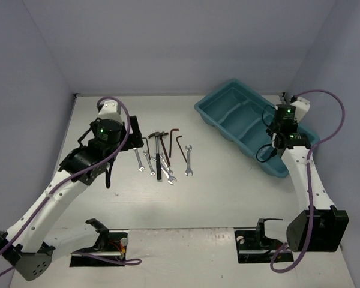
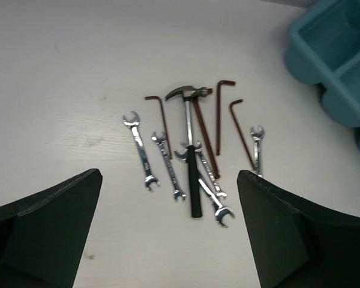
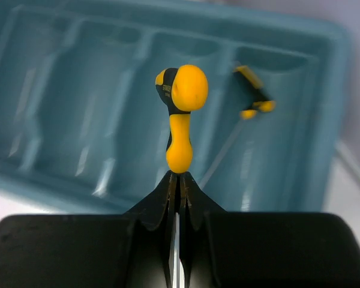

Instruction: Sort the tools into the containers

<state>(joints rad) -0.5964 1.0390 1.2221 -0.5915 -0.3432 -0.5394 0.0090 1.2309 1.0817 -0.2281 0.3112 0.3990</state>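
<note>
The left end effector (image 2: 169, 180) hangs above the table (image 2: 60, 66) with its two fingers spread wide and nothing held between them. Only the table surface and the tools show in the gap.

Just beyond it the loose tools lie on the table in one close group, most of them pointing away from the arms. A hammer (image 2: 195, 189) with a black handle lies in the middle, its head at the far end. Several silver wrenches (image 2: 140, 151) lie on both sides of it, some overlapping near the handle. One small wrench (image 2: 258, 147) lies at the right edge of the group. A few dark L-shaped hex keys (image 2: 240, 131) lie next to the hammer, their short bends at the far end.

Farther away, toward the far right of the table, stands the teal tray (image 1: 205, 114) with long compartments side by side. The right end effector (image 3: 179, 180) is above the tray, its fingers pressed together on the thin shaft of a yellow-and-black screwdriver (image 3: 181, 114) — the handle sticks out beyond the fingertips. In a compartment below lies a second yellow-and-black tool (image 3: 252, 96), blurred.
</note>
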